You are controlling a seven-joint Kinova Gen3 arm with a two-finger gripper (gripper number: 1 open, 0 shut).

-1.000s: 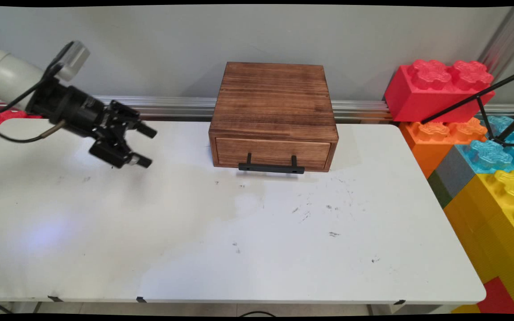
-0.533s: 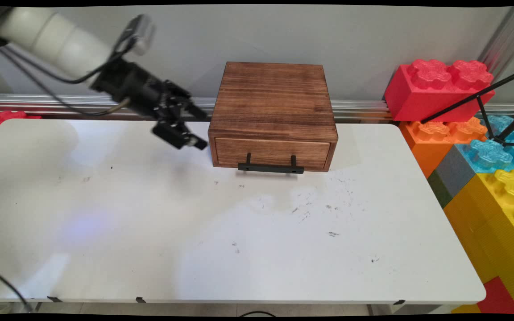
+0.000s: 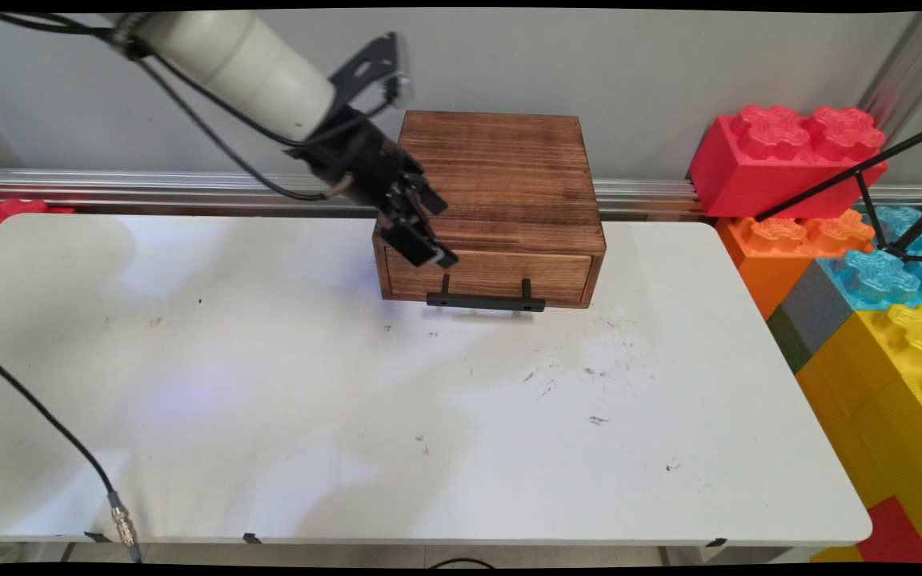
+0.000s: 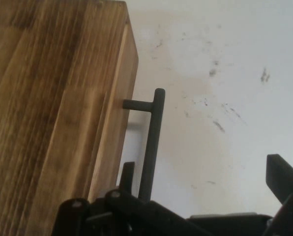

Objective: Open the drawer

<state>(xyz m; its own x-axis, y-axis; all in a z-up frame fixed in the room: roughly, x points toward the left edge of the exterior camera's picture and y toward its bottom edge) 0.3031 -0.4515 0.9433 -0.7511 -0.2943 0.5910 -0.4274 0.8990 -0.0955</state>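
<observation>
Gripper: hovering with fingers spread apart, gripping nothing, pointing down over the box's front left corner.
Box: sitting just behind and beneath the fingers, drawer staying shut.
Handle: lying just below the fingertips, sticking out from the drawer front, not touching them.
Table: spreading bare ahead of the fingers, showing dark scuffs.
Blocks: standing stacked well away, beyond the table's right edge.
Cable: hanging well apart, near the table's front edge.
</observation>
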